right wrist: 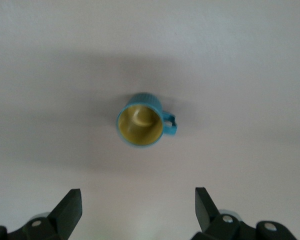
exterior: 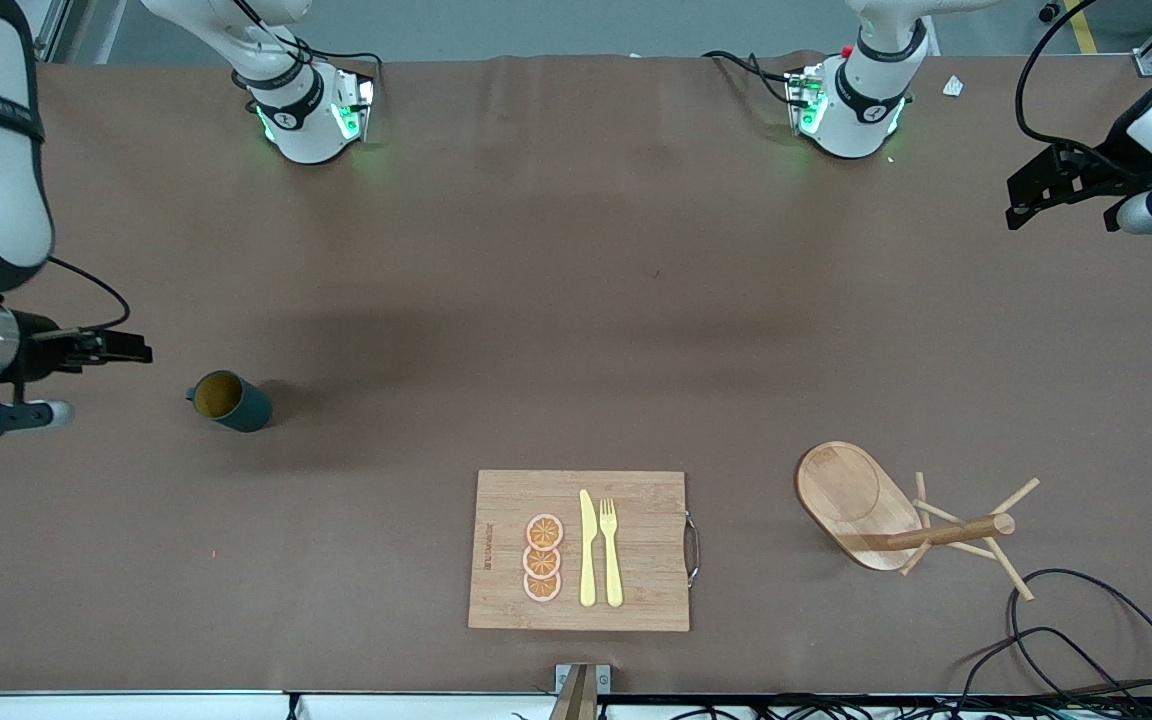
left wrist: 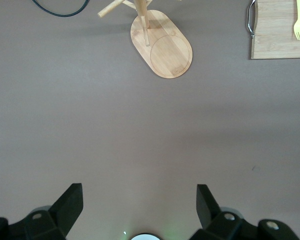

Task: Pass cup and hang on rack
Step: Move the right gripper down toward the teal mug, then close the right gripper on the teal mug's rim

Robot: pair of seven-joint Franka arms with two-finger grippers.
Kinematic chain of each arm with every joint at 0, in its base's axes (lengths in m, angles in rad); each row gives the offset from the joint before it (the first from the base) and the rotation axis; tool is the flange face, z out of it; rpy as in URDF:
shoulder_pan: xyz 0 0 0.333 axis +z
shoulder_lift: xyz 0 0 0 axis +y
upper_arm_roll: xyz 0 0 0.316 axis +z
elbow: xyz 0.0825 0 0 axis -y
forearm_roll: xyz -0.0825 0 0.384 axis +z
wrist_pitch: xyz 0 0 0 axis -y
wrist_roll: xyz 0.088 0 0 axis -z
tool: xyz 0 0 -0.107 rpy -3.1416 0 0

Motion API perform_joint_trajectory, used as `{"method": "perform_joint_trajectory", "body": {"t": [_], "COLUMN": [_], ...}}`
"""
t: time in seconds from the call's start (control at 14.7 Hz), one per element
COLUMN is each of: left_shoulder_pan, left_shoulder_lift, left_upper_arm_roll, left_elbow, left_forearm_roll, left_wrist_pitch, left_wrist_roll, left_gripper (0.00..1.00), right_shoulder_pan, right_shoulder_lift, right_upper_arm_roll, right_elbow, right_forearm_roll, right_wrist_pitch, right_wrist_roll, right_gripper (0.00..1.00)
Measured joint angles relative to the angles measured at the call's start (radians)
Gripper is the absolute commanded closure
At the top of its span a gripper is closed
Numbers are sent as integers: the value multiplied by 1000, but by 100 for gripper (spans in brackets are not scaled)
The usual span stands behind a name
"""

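The cup (exterior: 229, 400) is a dark teal mug with a yellow inside, standing upright toward the right arm's end of the table. From the right wrist view the cup (right wrist: 140, 126) shows its mouth and side handle. My right gripper (exterior: 121, 348) (right wrist: 138, 196) hangs open and empty, over the table just off the cup toward that end. The rack (exterior: 856, 495), a light wooden mug tree on an oval base, stands toward the left arm's end; the rack (left wrist: 162, 45) also shows from the left wrist. My left gripper (exterior: 1036, 195) (left wrist: 140, 192) is open and empty over bare table, well away from the rack.
A bamboo cutting board (exterior: 636, 590) (left wrist: 277, 40) lies between cup and rack, near the front camera's edge, carrying orange slices (exterior: 543, 558), a yellow knife (exterior: 587, 550) and a fork (exterior: 612, 550). Black cables (exterior: 1086, 640) loop by the rack near the table corner.
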Motion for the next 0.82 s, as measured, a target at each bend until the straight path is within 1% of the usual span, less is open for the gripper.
{"method": "perform_joint_trajectory", "body": {"t": [0.2,0.27,0.41,0.61,0.68,0.75,0.82], "left_shoulder_pan": [0,0,0,0,1,1,1], "left_shoulder_lift": [0,0,0,0,0,0,0], "left_upper_arm_roll": [0,0,0,1,1,1,1], "left_elbow": [0,0,0,0,0,0,0], "left_forearm_roll": [0,0,0,0,0,0,0], "left_wrist_pitch": [0,0,0,0,0,0,0], "left_wrist_roll": [0,0,0,0,0,0,0], "left_gripper": [0,0,0,0,0,0,0], "right_shoulder_pan": [-18,-19,-20,-22,-22,-22,-22], "right_shoulder_lift": [4,7,23,56,70,87,105], "right_upper_arm_roll": [0,0,0,0,0,1,2], "right_elbow": [-144,-181,-227,-282,-299,-310,-317], "right_forearm_roll": [0,0,1,1,1,1,1], "right_wrist_pitch": [212,258,319,452,498,533,561], "right_wrist_roll": [-170,-230,-306,-341,-349,-354,-357], "right_gripper": [0,0,0,0,3,14,27]}}
